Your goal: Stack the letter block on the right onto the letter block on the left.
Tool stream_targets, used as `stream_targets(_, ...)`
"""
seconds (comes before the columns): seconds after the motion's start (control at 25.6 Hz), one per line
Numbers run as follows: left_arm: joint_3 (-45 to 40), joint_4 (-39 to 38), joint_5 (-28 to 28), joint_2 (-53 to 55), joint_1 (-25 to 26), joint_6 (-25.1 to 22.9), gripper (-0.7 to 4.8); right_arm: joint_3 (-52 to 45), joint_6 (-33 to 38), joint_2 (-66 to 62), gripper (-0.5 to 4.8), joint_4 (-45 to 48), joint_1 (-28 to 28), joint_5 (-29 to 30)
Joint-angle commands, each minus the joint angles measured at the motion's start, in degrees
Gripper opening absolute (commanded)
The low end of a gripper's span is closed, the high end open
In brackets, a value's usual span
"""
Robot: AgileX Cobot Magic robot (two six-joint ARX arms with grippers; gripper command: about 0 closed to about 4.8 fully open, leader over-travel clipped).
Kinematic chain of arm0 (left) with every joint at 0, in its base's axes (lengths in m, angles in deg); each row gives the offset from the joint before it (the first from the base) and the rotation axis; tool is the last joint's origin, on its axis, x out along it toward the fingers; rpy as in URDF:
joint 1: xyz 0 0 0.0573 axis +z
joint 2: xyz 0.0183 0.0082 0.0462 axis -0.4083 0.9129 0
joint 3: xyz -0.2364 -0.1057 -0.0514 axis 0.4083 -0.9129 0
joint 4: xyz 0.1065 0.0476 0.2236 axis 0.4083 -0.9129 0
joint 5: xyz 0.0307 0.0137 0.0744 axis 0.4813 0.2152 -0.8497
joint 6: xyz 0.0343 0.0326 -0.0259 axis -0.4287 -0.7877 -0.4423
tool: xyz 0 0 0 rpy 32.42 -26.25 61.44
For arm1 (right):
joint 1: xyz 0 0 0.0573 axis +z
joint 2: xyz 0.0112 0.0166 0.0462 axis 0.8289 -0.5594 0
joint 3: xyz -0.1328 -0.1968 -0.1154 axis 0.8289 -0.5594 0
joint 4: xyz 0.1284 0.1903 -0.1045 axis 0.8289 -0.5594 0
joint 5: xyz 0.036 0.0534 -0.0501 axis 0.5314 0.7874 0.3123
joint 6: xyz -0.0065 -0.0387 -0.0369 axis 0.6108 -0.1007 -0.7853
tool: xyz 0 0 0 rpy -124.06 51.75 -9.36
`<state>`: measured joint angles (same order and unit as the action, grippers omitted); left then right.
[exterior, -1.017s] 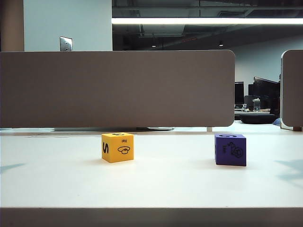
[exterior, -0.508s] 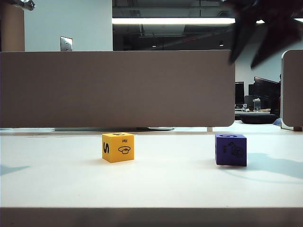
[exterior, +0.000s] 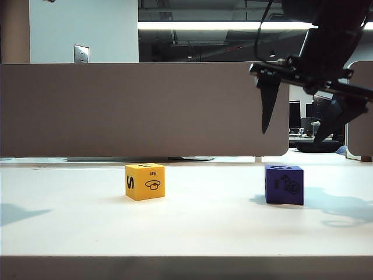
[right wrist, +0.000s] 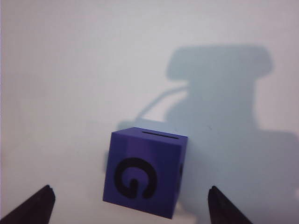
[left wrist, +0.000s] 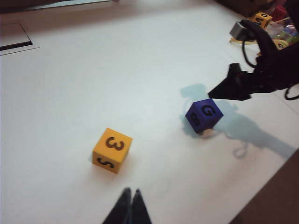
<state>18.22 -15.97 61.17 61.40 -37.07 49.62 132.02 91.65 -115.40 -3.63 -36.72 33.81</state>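
purple G block (right wrist: 145,179) on table | right hand (exterior: 303,125) wide open above, empty | left hand (left wrist: 131,207) closed, empty

**Q:** what am I looking at, where are the two blocks sitting?

**A:** I'm seeing the yellow block (exterior: 145,181) sitting flat on the white table (exterior: 210,227), left of centre, showing an S and a hat drawing on its sides and a 3 on top (left wrist: 112,150). The purple block (exterior: 284,184) is resting well apart to its right, also flat, G facing up (right wrist: 142,178). Neither one's stacked, both are sitting square on the surface.
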Motion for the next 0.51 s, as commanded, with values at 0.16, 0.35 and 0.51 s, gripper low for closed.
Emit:
stream_targets(0.16,0.31,0.31,-0.28,-0.13,-2.49,-1.36,-0.06,0.39,0.39,-3.67,4.79,3.15,3.65,-5.79)
stream_targets(0.35,0.42,0.02,-1.05,-0.15,-3.39,-1.36,-0.06,2.8,0.37,-8.15,4.79,-0.48,4.96,-11.82)
stream_targets(0.51,0.48,-0.7,-1.25,-0.13,-4.63,-1.55,-0.06,3.56,0.55,-8.87,4.79,-0.68,4.94,-12.96)
